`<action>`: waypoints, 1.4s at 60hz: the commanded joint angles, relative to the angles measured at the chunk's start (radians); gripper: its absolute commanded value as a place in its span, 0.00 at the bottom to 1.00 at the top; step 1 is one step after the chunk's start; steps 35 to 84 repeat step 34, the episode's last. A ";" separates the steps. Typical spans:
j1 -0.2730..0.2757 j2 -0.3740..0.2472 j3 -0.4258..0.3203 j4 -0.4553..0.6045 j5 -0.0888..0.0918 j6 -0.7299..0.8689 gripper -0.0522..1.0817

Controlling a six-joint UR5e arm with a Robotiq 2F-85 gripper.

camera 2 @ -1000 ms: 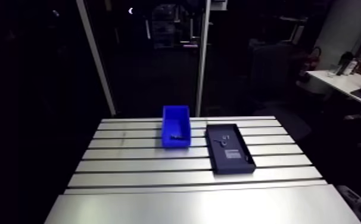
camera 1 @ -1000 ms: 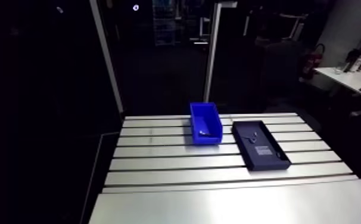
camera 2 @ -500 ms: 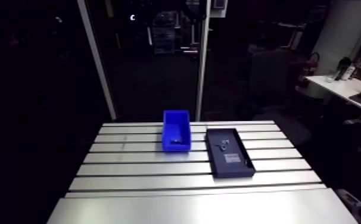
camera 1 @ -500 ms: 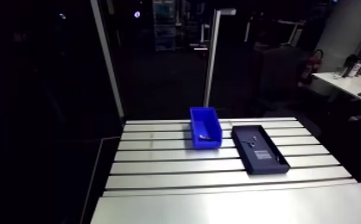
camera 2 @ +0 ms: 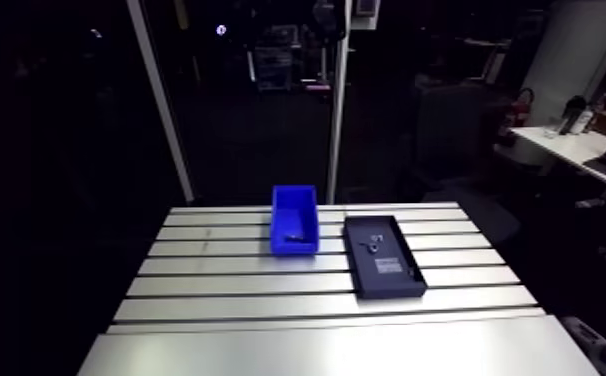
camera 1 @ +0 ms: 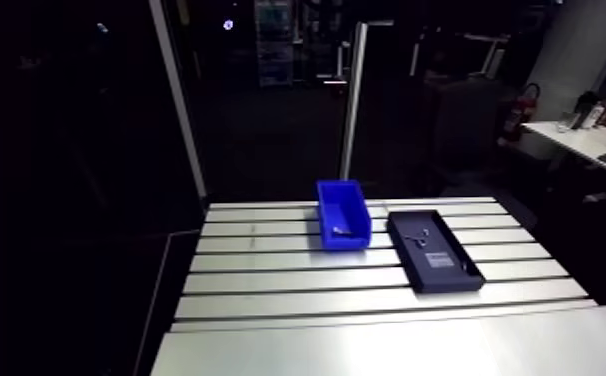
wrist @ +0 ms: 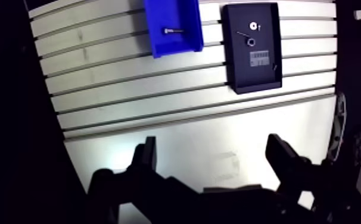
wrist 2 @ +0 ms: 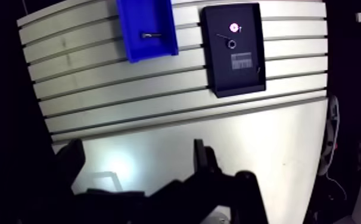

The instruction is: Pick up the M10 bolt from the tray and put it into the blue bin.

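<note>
The blue bin (wrist: 172, 27) stands on the slotted table far ahead of my gripper, and a small silvery bolt (wrist: 172, 30) lies inside it. Right beside the bin lies the black tray (wrist: 257, 74), holding a washer (wrist: 254, 25), a nut (wrist: 251, 42) and a thin pin. My gripper (wrist: 212, 146) hangs high above the table's smooth near plate, open, with nothing between its fingers (wrist: 145, 156). In the arm view the bin (camera 1: 345, 215) and the tray (camera 1: 435, 252) sit side by side at mid-table; the gripper does not show there.
A pale label (wrist: 259, 58) lies in the tray's middle. The table (camera 1: 297, 290) has long slots across it, with a smooth plate (camera 1: 387, 345) at the near side. A grey upright post (camera 1: 179, 110) stands at the table's far left corner.
The arm view has shifted slightly as the camera moved. The bin, the tray and their contents lie where they were.
</note>
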 commanded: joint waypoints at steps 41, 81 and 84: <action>-0.009 -0.001 0.005 -0.001 0.000 -0.002 0.05; -0.009 -0.001 0.005 -0.001 0.000 -0.002 0.05; -0.009 -0.001 0.005 -0.001 0.000 -0.002 0.05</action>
